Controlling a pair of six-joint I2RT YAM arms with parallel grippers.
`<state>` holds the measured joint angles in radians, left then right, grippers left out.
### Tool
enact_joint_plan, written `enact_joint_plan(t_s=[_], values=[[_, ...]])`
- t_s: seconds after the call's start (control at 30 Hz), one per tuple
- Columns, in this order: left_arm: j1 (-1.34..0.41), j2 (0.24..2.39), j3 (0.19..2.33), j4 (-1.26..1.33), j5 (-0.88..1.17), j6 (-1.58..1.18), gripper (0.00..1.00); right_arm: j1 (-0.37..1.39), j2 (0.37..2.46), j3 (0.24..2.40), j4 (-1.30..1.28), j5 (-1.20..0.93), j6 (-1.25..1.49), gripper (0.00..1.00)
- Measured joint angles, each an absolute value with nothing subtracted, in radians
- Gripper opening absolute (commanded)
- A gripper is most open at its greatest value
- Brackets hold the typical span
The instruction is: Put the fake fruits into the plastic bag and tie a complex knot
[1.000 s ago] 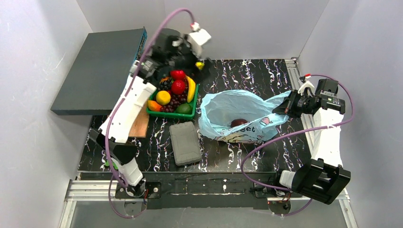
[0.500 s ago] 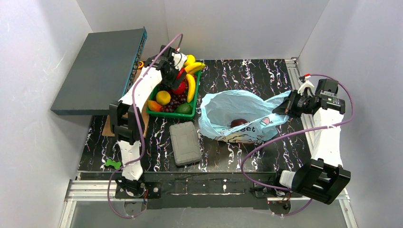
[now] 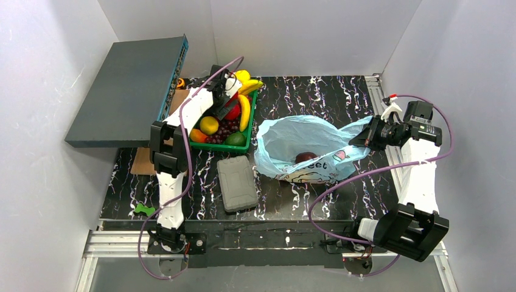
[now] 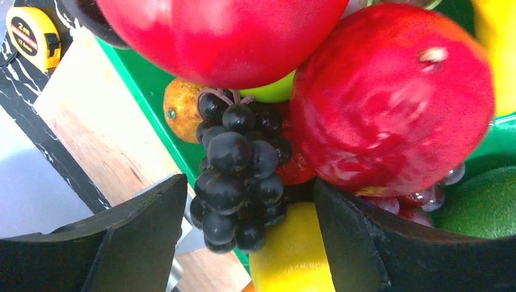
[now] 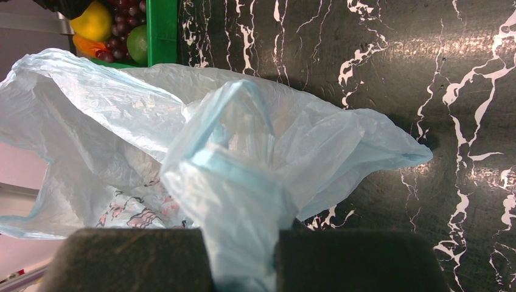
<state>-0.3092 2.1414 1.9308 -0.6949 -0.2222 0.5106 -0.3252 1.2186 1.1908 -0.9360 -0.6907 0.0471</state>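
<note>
One plum [image 3: 305, 157] in the plastic bag [image 3: 286, 137] on the desk [image 3: 316, 97] — right tool [image 3: 367, 136] clamps its handle. Left tool [image 4: 246, 201] gapes around one grape bunch [image 4: 234, 164], beside two red apples [image 4: 389, 97] — tray [image 3: 218, 146] partly hidden.

A black table [image 3: 316, 97] veined with white stands between white walls [image 3: 304, 30]. A green tray [image 3: 210, 146] sits on its far left part. Near the tray's front rim but apart from it, a grey ribbed case [image 3: 237, 183] lies flat, its long side running near to far. A big dark grey slab [image 3: 125, 91] with a blue edge covers the table's far left corner. A wooden board [image 4: 103, 128] lies against the tray's left wall. A yellow tape measure [image 4: 33, 36] marked "2m" rests on the table by the board's corner. A small green piece [image 3: 144, 209] lies near the near left corner. Aluminium rails [image 3: 115, 243] run along the table's near edge.
</note>
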Motion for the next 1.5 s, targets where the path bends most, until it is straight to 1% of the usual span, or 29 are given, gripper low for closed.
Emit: enact_joint_plan(t_s=[0.03, 0.07, 0.1, 0.17, 0.23, 0.3, 0.4, 0.53, 0.73, 0.93, 1.07, 1.13, 1.27, 1.4, 1.5], values=[[-0.308, 2.148, 1.931, -0.691, -0.222, 0.514, 0.75, -0.325, 1.219, 1.191, -0.936, -0.691, 0.047, 0.01], [-0.308, 2.155, 1.931, -0.685, -0.222, 0.517, 0.72, -0.325, 1.219, 1.191, -0.936, -0.691, 0.047, 0.01], [-0.308, 2.162, 1.931, -0.681, -0.222, 0.52, 0.64, -0.325, 1.219, 1.191, -0.936, -0.691, 0.047, 0.01], [-0.303, 2.179, 1.931, -0.67, -0.226, 0.528, 0.43, -0.326, 1.219, 1.191, -0.936, -0.691, 0.046, 0.01], [-0.302, 2.189, 1.931, -0.656, -0.236, 0.535, 0.29, -0.326, 1.219, 1.191, -0.936, -0.691, 0.046, 0.01], [-0.301, 2.191, 1.931, -0.651, -0.244, 0.542, 0.21, -0.326, 1.219, 1.191, -0.937, -0.691, 0.045, 0.01], [-0.302, 2.186, 1.931, -0.645, -0.244, 0.543, 0.15, -0.325, 1.219, 1.191, -0.937, -0.691, 0.044, 0.01], [-0.302, 2.154, 1.921, -0.661, -0.239, 0.543, 0.13, -0.325, 1.219, 1.191, -0.937, -0.691, 0.044, 0.01], [-0.3, 2.014, 1.909, -0.728, -0.201, 0.555, 0.13, -0.325, 1.219, 1.191, -0.937, -0.691, 0.046, 0.01], [-0.3, 1.935, 2.086, -0.813, -0.14, 0.545, 0.14, -0.325, 1.219, 1.191, -0.934, -0.691, 0.05, 0.01], [-0.307, 1.922, 2.215, -0.854, 0.013, 0.489, 0.15, -0.319, 1.219, 1.191, -0.931, -0.691, 0.054, 0.01], [-0.331, 1.903, 2.247, -0.862, 0.102, 0.46, 0.18, -0.317, 1.219, 1.191, -0.931, -0.691, 0.056, 0.01], [-0.482, 1.798, 2.223, -0.823, 0.267, 0.408, 0.21, -0.306, 1.219, 1.192, -0.931, -0.693, 0.06, 0.01], [-0.708, 1.687, 2.148, -0.745, 0.435, 0.374, 0.22, -0.292, 1.217, 1.205, -0.928, -0.696, 0.068, 0.01], [-0.813, 1.655, 2.093, -0.715, 0.506, 0.382, 0.22, -0.285, 1.21, 1.21, -0.92, -0.699, 0.075, 0.01]])
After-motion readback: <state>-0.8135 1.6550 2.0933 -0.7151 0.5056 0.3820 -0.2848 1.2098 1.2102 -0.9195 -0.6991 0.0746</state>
